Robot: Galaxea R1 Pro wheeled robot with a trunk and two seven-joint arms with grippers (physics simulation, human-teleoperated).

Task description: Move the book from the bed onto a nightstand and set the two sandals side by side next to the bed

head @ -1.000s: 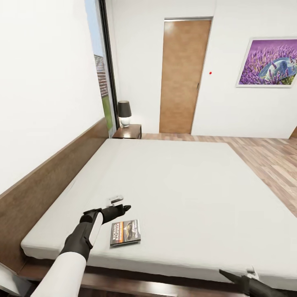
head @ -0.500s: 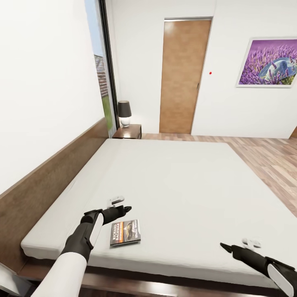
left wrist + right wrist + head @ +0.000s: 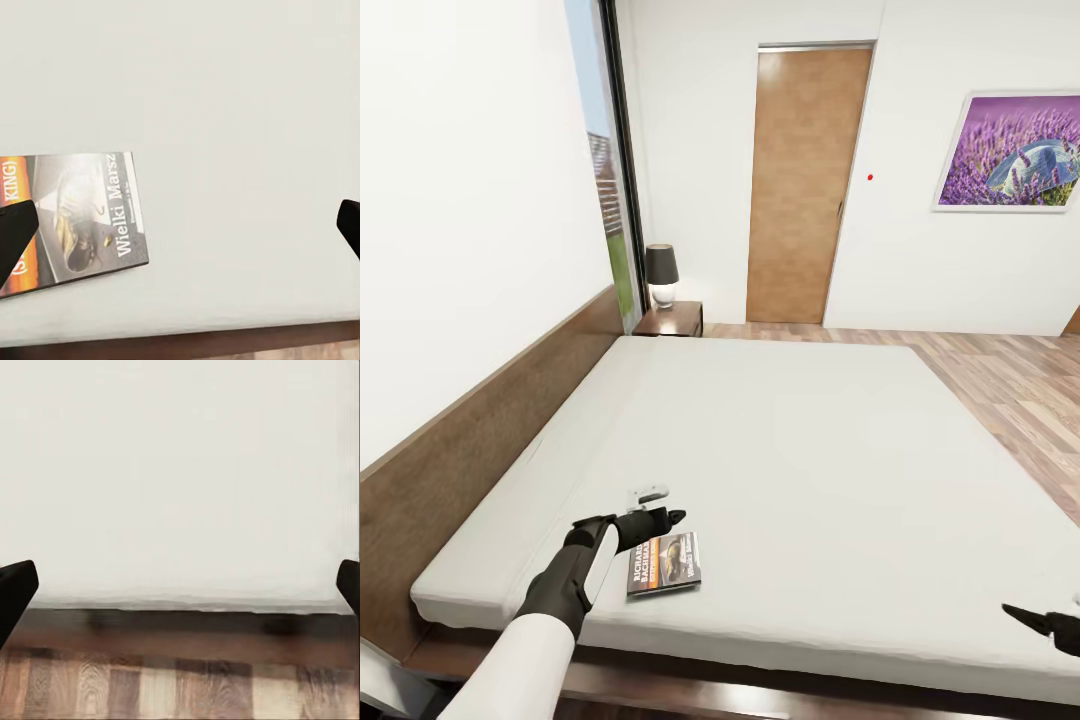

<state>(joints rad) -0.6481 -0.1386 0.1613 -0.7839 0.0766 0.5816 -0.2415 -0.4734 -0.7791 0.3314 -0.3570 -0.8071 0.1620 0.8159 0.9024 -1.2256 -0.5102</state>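
Observation:
The book [image 3: 663,563] lies flat on the pale mattress of the bed [image 3: 830,450], near its front left corner; its dark cover has an orange band. In the left wrist view the book [image 3: 75,217] sits under one side of the wide gap between the fingers. My left gripper [image 3: 665,506] hovers open just above the book's far edge. My right gripper [image 3: 1048,620] is low at the bed's front right edge, open and holding nothing. The right wrist view faces the mattress edge [image 3: 180,510]. A nightstand [image 3: 672,320] stands at the bed's far corner. The two sandals are out of view.
A dark-shaded lamp [image 3: 662,272] stands on the nightstand beside the tall window [image 3: 605,170]. The wooden headboard [image 3: 470,440] runs along the left wall. A brown door [image 3: 800,185] is at the back, and wood-plank floor [image 3: 1010,380] lies right of the bed.
My left gripper has shifted slightly right and nearer, over the book's far edge. My right arm rose over the bed's front edge, then dropped back toward the lower right corner.

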